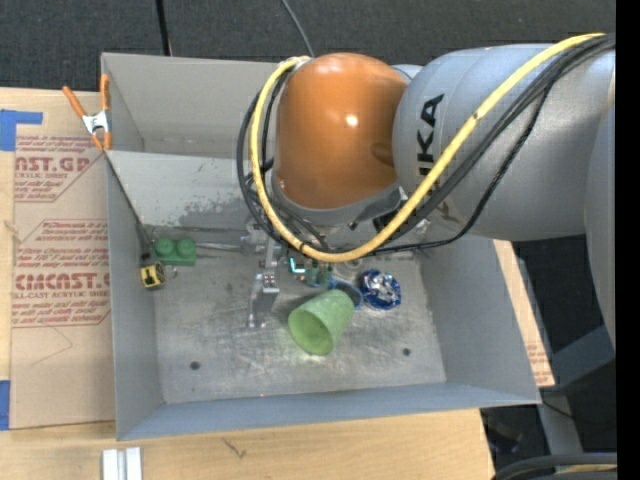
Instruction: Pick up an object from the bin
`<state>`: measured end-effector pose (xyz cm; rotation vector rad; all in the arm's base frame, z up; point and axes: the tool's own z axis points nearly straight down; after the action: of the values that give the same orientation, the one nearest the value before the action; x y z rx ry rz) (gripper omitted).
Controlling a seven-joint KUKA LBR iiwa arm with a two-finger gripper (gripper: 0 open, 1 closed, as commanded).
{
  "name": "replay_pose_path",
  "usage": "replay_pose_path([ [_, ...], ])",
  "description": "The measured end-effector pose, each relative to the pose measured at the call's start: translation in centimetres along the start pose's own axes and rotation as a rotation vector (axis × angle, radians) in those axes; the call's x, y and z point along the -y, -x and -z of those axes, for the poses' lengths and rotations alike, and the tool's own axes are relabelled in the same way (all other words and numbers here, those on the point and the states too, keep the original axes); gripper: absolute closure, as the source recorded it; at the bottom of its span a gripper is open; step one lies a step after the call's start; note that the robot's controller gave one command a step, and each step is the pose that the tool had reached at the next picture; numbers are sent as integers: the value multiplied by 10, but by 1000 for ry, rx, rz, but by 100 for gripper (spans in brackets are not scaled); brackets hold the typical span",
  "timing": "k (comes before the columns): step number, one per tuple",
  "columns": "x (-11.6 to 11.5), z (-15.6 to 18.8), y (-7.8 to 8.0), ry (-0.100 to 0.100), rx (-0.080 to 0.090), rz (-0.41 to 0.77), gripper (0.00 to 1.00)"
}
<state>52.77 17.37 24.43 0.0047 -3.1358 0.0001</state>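
My gripper [263, 301] hangs low over the middle of the bin floor, under the arm's orange cover. Just to its right a light green plastic cup [320, 321] lies on its side, mouth toward the front. It is close to the gripper, but I cannot see whether they touch. Right of the cup lies a small blue and white round thing [380, 290], partly under the arm.
A dark green block [175, 251] and a small yellow and black thing [151, 275] lie against the bin's left wall. The arm and its cover hide the back right of the bin. The front of the bin floor is bare grey metal.
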Motion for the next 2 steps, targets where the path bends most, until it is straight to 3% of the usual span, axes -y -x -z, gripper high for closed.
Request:
replay_pose_path([
  [1, 30, -89, 45, -2, 2, 94, 0],
  [2, 18, -100, 61, 0, 8, 322, 0],
])
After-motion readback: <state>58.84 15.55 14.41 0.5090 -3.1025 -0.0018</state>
